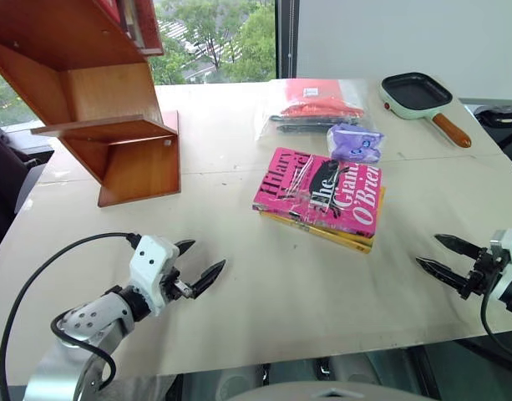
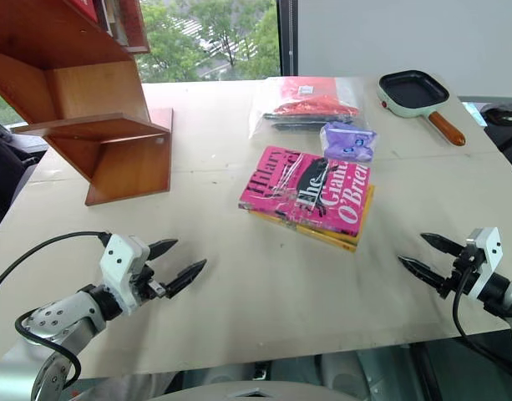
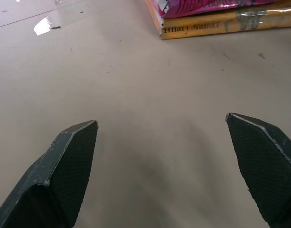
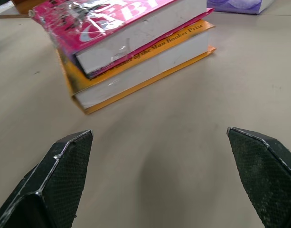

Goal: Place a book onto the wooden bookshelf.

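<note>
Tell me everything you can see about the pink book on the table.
The pink book is a glossy paperback with large white and black lettering and a black figure on its cover. It lies flat and closed, face up, on top of a yellow book, near the middle of the table. Its cover reflects light and looks a little creased. Both grippers are apart from it; nothing but the yellow book touches it.

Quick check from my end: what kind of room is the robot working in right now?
Probably an office or lab test room: a big pale table by a window onto trees, with props laid out, a wooden bookshelf, stacked books and a toy frying pan.
</note>
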Robot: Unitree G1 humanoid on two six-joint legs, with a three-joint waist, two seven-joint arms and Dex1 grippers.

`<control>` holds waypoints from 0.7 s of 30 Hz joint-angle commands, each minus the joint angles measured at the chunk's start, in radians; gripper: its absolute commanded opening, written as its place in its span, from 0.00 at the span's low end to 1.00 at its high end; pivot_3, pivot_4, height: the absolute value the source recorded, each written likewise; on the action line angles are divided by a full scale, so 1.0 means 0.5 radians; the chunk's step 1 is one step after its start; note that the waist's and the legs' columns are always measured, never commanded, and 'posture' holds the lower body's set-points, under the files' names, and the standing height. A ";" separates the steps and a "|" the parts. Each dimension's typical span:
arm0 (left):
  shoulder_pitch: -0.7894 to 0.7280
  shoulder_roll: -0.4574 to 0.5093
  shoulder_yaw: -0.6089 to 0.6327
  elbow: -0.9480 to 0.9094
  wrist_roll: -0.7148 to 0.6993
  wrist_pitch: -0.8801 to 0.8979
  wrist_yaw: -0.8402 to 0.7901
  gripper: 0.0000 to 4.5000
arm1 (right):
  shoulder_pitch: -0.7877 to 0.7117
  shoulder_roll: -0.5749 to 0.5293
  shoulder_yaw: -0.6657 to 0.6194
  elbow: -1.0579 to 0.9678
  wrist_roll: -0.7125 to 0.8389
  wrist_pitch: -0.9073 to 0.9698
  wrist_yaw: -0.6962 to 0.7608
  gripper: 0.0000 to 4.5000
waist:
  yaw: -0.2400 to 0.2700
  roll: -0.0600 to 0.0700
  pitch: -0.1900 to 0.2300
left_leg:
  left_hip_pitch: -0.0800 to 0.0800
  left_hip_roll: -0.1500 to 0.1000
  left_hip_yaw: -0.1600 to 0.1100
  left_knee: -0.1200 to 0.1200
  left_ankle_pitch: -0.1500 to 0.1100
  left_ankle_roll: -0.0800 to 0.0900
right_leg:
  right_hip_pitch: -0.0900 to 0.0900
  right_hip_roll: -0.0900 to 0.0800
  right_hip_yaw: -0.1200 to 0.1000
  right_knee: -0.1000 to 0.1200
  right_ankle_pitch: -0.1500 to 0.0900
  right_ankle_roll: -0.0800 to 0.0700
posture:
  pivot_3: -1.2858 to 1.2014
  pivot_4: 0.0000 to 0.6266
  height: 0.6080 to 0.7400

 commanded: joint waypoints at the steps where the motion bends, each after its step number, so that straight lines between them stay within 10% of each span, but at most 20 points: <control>1: -0.006 0.004 -0.022 0.023 0.038 -0.091 -0.035 0.99 | -0.019 -0.011 -0.026 0.058 -0.021 -0.111 0.083 1.00 | 0.002 0.000 0.000 | 0.000 0.000 0.000 0.000 -0.001 0.000 | 0.000 0.000 0.000 -0.001 0.000 0.001 | 0.52 0.24 1.00; 21: -0.128 0.017 -0.063 0.103 0.054 -0.116 -0.078 0.99 | -0.180 0.007 -0.029 0.130 -0.082 -0.049 -0.049 1.00 | 0.013 0.000 0.000 | 0.000 -0.003 0.009 0.002 -0.009 0.009 | 0.002 -0.006 0.002 -0.008 -0.003 0.001 | 0.52 0.24 1.00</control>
